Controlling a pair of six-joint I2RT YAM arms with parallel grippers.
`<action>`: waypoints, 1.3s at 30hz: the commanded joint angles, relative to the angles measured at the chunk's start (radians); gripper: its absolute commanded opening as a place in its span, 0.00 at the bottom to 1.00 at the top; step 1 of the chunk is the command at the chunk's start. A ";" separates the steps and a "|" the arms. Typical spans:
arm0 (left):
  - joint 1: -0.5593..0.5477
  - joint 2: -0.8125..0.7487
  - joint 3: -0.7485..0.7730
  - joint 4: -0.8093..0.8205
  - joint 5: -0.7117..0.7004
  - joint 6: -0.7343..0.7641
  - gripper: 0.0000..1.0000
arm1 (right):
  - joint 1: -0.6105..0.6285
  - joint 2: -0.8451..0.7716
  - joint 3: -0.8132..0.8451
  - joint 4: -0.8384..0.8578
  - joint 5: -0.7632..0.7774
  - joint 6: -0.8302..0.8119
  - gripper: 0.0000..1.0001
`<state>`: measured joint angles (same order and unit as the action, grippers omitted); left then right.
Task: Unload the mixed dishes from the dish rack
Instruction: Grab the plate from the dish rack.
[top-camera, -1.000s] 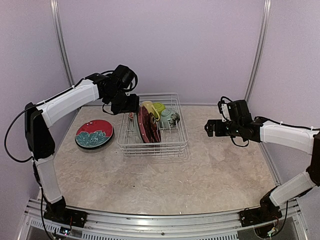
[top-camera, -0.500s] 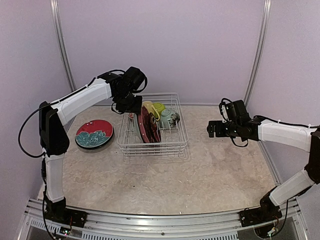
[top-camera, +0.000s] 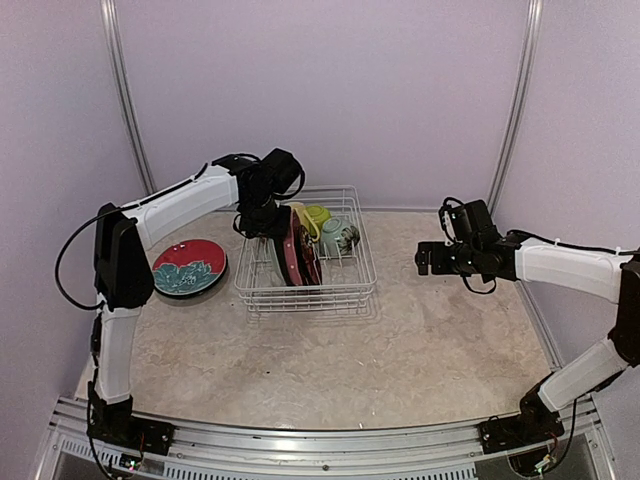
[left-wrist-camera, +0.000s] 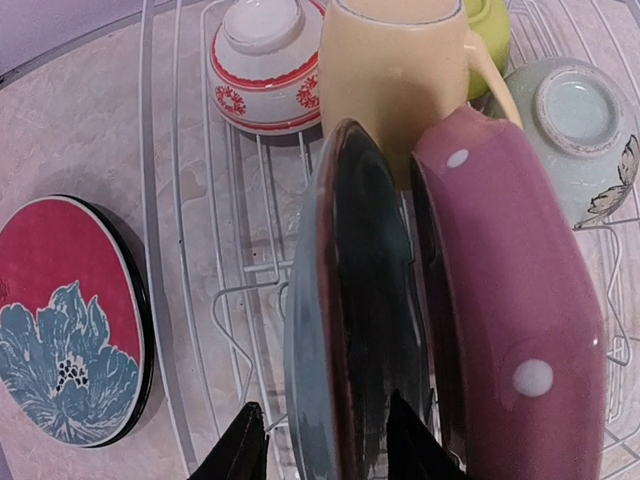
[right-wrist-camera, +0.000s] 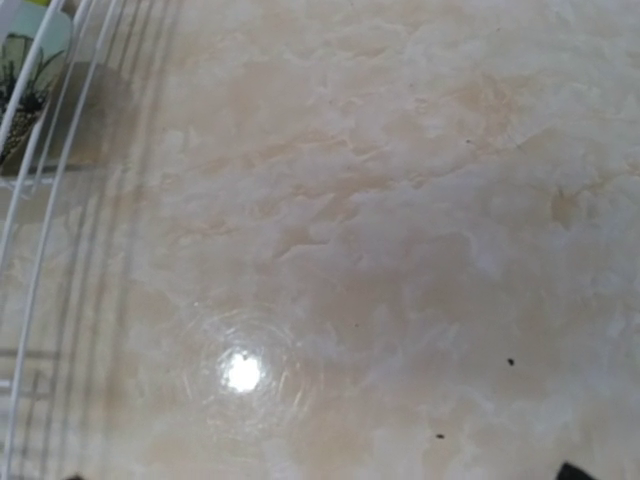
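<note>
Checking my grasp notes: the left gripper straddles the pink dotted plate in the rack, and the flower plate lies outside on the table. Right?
No. The left wrist view shows the left gripper straddling the dark plate beside the pink dotted plate in the rack; the flower plate does lie outside on the table.

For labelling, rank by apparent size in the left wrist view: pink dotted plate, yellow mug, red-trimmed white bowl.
1. pink dotted plate, though it sits nearest the camera, which inflates it
2. yellow mug
3. red-trimmed white bowl
</note>
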<state>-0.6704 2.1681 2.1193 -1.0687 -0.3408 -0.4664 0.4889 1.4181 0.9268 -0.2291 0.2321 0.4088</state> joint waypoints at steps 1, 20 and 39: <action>-0.013 0.037 0.020 -0.036 0.017 -0.009 0.39 | 0.010 0.006 0.015 -0.015 -0.029 -0.009 1.00; -0.023 0.080 0.124 -0.097 0.016 -0.052 0.16 | 0.010 -0.015 0.004 -0.017 -0.039 0.000 1.00; -0.067 0.104 0.294 -0.290 -0.167 -0.078 0.00 | 0.009 -0.012 -0.009 0.011 -0.054 0.005 1.00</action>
<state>-0.7109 2.2871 2.3505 -1.2797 -0.4393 -0.5983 0.4889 1.4178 0.9264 -0.2340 0.1867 0.4095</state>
